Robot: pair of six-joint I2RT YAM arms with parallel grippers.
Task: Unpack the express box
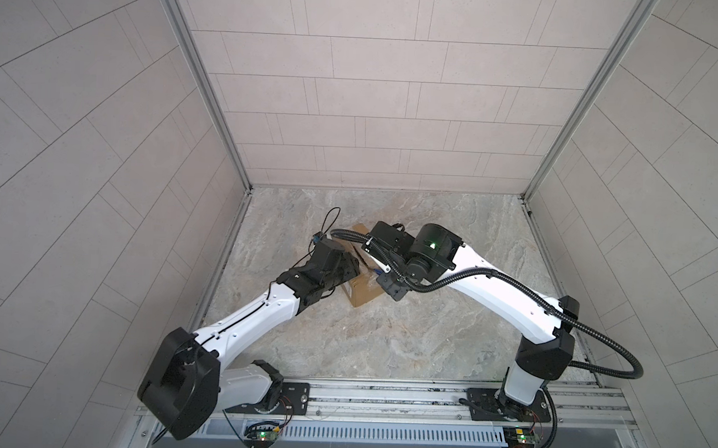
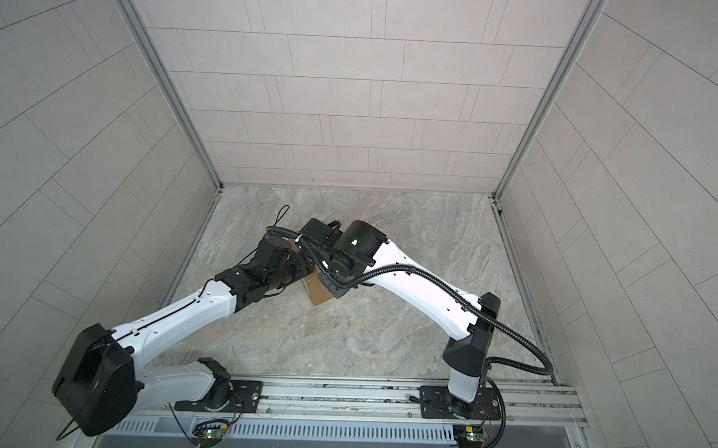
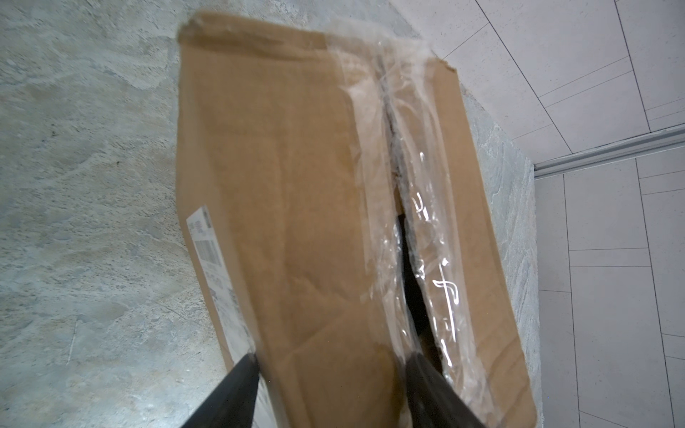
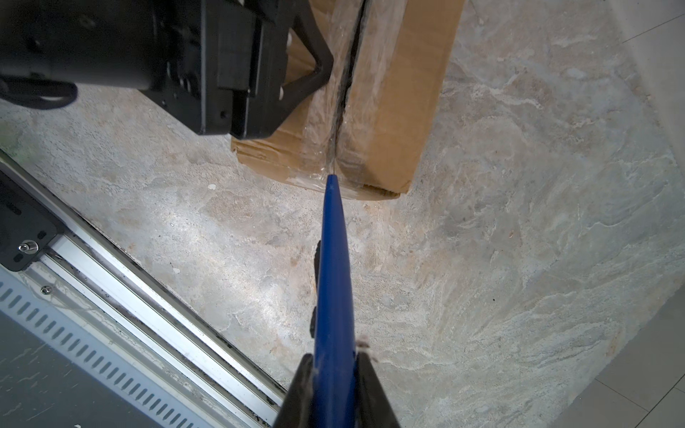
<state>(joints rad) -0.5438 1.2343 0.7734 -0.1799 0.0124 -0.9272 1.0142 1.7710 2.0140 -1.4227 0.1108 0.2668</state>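
Observation:
The express box point(image 3: 296, 185), a brown cardboard carton, lies on the stone floor in both top views point(image 1: 364, 292) point(image 2: 319, 294). Its clear tape point(image 3: 374, 207) is split along the seam, showing a dark gap. My left gripper point(image 3: 331, 365) straddles one top flap, with one finger against the labelled side and the other in the gap, shut on the carton. My right gripper point(image 4: 333, 357) is shut on a blue pointed tool point(image 4: 331, 259). The tool's tip touches the seam at the end of the express box point(image 4: 404, 111). The left gripper's finger point(image 4: 311, 74) shows beside that seam.
A white shipping label point(image 3: 202, 237) runs along the carton's side. Tiled walls enclose the floor point(image 1: 427, 340) on three sides. An aluminium rail point(image 1: 383, 396) carrying both arm bases runs along the front. A thin black cable loop point(image 1: 328, 219) sticks up behind the left wrist.

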